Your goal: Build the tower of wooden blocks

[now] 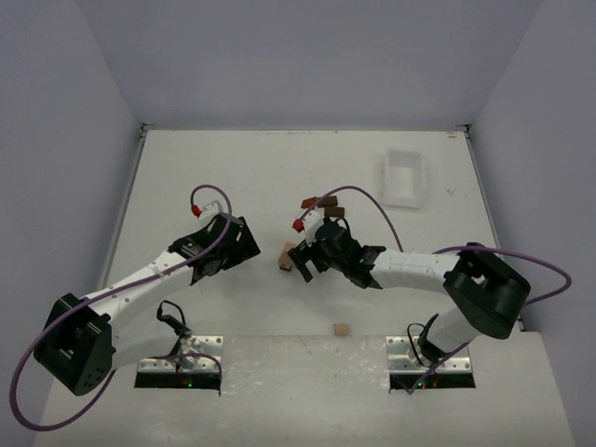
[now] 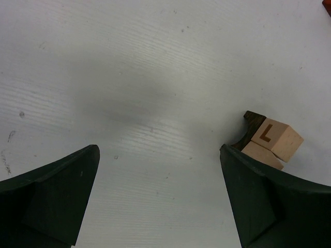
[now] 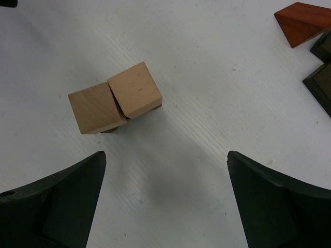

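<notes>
Wood block tower (image 1: 290,257) is near the middle of the counter (image 1: 233,168), between the two end effectors. It is small: two light tan cubes touch side by side, one twisted a bit against the other. A dark brown piece peeks out under and behind them. In the left wrist view the tower (image 2: 271,140) shows a brown letter L on one tan face. In the right wrist view the tower (image 3: 115,99) is seen from above, with only a sliver of the dark base visible.

Left end effector (image 1: 250,244) is at the tower's 9 o'clock, fingers spread wide, nothing between them (image 2: 158,170). Right end effector (image 1: 304,264) is just beside the tower at 3 o'clock, also spread wide and holding nothing (image 3: 165,165).

A reddish-brown wedge (image 3: 302,20) and dark brown blocks (image 3: 320,77) lie loose at the tower's 1 o'clock. A single tan block (image 1: 343,329) lies at 5 o'clock by the near edge. The white tray (image 1: 405,177) sits at 2 o'clock, well apart.

The counter is white, faintly ribbed and scuffed with small specks. Plain pale lavender-grey walls (image 1: 298,56) stand on three sides.
</notes>
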{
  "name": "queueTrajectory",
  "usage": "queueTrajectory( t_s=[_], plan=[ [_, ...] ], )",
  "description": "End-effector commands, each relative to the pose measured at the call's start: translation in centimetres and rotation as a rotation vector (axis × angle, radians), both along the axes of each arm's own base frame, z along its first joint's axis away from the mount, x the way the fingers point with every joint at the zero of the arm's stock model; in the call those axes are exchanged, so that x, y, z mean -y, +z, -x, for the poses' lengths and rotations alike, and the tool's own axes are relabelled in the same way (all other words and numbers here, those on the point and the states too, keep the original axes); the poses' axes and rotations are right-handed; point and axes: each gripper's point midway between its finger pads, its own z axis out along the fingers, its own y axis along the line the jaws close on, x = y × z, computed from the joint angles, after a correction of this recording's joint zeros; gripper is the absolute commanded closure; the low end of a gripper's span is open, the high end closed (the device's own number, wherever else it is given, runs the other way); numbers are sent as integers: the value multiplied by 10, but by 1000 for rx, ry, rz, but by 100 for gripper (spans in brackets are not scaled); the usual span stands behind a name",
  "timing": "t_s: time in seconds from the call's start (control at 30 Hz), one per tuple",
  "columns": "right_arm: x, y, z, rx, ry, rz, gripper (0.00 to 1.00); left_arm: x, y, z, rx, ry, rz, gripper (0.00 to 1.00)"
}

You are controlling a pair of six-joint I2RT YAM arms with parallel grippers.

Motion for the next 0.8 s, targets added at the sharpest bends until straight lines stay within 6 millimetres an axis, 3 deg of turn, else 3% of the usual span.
queueTrajectory(
  t_s=[0.0, 0.77],
  plan=[
    [-23, 28, -21, 75, -19, -81, 1, 10, -4, 0, -13, -67, 15, 0],
    [-20, 23, -29, 72, -57, -31, 1, 40, -23, 8, -41, -257, 77, 0]
  ],
)
